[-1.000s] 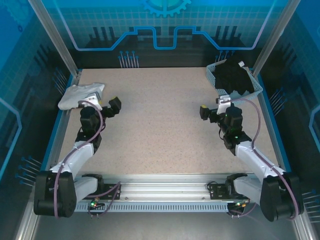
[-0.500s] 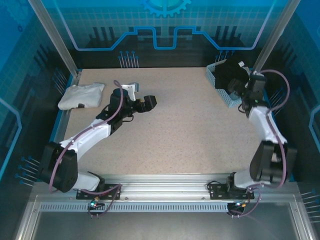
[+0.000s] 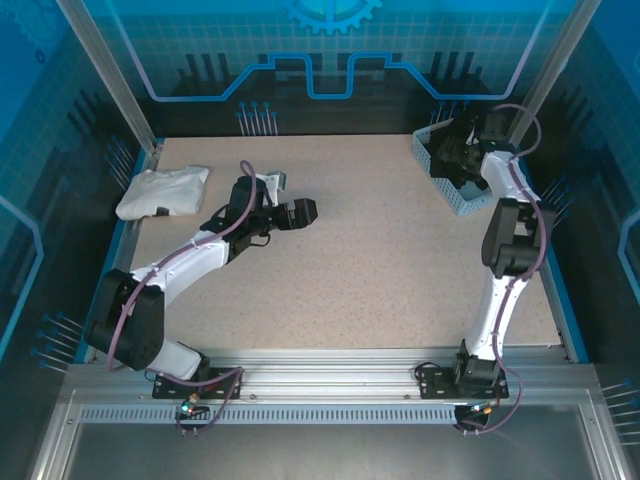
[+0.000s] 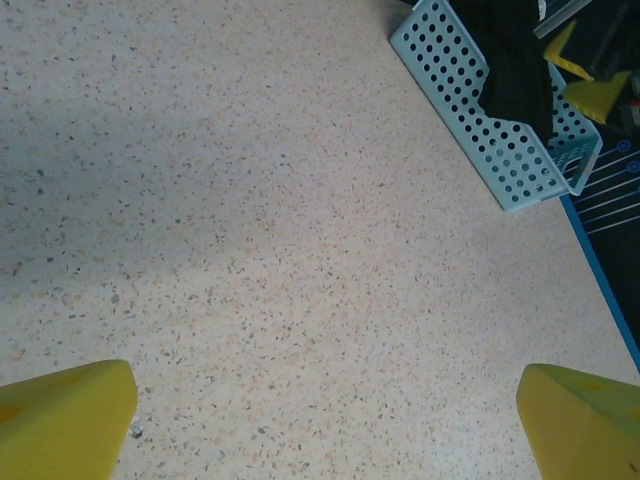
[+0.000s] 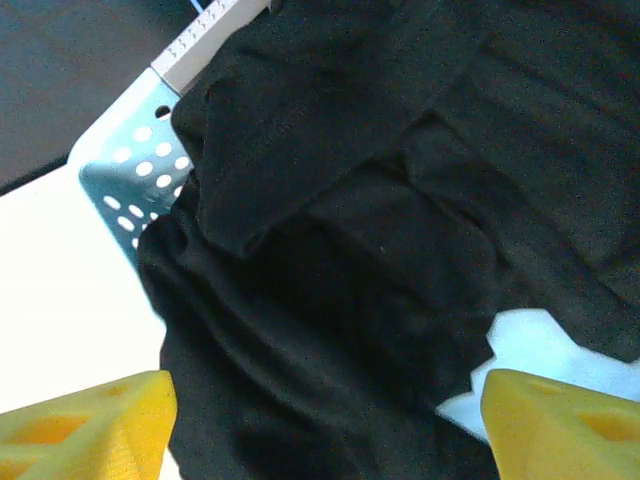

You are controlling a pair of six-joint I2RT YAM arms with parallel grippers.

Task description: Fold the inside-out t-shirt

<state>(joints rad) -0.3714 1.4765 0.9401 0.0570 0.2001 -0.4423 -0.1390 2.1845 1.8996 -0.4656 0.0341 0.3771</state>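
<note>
The inside-out t-shirt is a crumpled black heap in the light-blue perforated basket at the table's far right corner. My right gripper reaches down into that basket. In the right wrist view its yellow fingertips stand wide apart just above the black cloth, so the right gripper is open with folds of cloth lying between the jaws. My left gripper hovers over bare table left of centre. It is open with nothing between its fingers.
A smaller white folded garment lies at the table's far left edge. The left wrist view shows the basket far off with black cloth hanging over its wall. Speckled tabletop stretches between the arms.
My right arm swung from the table up to the basket, its gripper now over the black t-shirt with the jaws slightly narrower. My left arm stretched out toward the table's middle.
</note>
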